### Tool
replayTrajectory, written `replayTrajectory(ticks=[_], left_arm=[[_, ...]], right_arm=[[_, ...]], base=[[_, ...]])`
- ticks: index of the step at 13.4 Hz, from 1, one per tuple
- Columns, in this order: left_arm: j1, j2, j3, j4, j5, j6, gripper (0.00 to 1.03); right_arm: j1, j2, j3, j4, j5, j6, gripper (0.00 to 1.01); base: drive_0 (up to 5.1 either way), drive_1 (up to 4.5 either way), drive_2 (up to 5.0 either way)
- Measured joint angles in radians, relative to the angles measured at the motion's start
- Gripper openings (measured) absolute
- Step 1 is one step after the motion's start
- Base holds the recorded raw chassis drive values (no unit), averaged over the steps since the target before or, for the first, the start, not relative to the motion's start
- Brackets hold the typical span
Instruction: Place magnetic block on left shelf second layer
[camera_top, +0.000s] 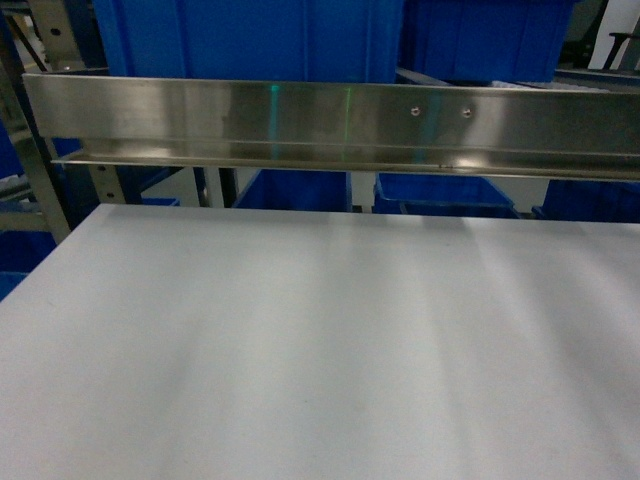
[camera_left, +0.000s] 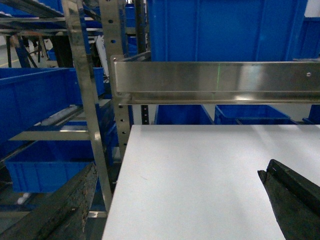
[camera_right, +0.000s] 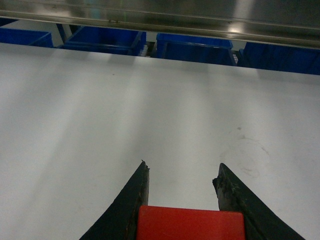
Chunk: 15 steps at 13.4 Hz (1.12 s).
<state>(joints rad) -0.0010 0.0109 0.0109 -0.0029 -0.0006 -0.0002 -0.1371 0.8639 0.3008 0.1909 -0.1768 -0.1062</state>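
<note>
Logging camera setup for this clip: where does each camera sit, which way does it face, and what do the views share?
Head: on the robot, slanting down over the white tabletop at the steel rail; no body shows.
Left wrist: at the table's left edge, facing the rack; left gripper fingers apart.
Right wrist: low over the table; right gripper around the magnetic block.
All three share tabletop, rail and blue crates.

A flat white surface (camera_top: 300, 350) fills the lower part of the head view. Above its far edge runs a shiny steel rail (camera_top: 330, 125). Large blue crates (camera_top: 250, 40) stand over the rail; smaller blue crates (camera_top: 445, 193) show beneath it.
</note>
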Motion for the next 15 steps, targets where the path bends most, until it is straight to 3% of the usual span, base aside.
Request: replayTrajectory(ticks=[15], left_arm=[[0.000, 0.000, 0.000, -0.001, 0.000, 0.000, 0.98]], right_arm=[[0.000, 0.000, 0.000, 0.000, 0.000, 0.000, 0.33]], base=[[-5.0, 2.44, 2.4]])
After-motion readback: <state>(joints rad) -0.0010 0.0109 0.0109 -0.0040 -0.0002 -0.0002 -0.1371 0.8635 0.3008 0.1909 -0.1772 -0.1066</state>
